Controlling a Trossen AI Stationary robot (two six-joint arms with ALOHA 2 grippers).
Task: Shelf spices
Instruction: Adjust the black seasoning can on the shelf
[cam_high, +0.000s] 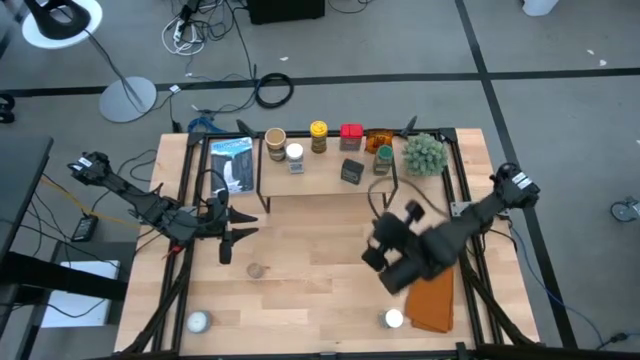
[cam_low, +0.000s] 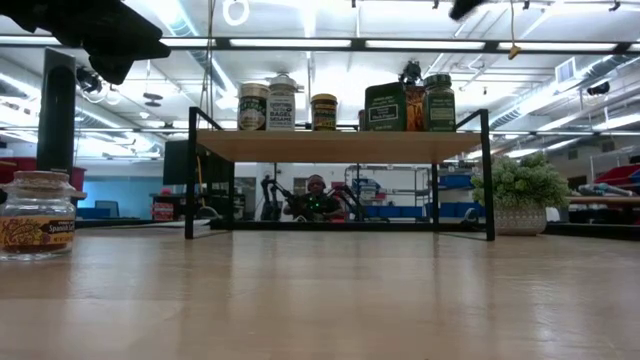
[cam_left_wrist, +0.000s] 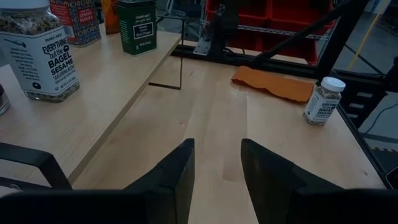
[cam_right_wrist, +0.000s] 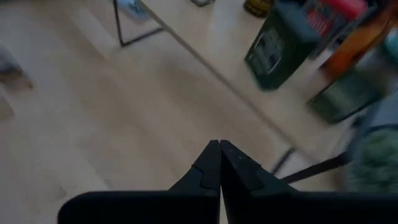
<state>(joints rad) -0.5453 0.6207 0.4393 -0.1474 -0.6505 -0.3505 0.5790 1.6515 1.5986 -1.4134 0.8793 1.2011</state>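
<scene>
Shelf (cam_high: 320, 185) filling up nicely, six or so spices (cam_high: 318, 137) standing along it. Three jars (cam_high: 256, 270) waiting on the table (cam_high: 310, 290). Left gripper (cam_high: 226, 250) hovering part-open, holding nothing. Right gripper (cam_high: 372, 240) hanging clamped shut, empty too.

Clear jar (cam_left_wrist: 40, 53) on shelf (cam_left_wrist: 106, 87), left wrist view: label reads "EVERYTHING BUT THE BAGEL SESAME", small print above it unreadable. Dark green tin (cam_left_wrist: 137, 26) on same shelf: pale label, text too small to read. White-capped jar (cam_left_wrist: 323, 101) on table: lettering illegible. Low view: brown-lidded jar (cam_low: 36, 215) on table, label shows "Spanish", rest unclear. Shelf-top jars (cam_low: 268, 104) carry labels, unreadable.
</scene>
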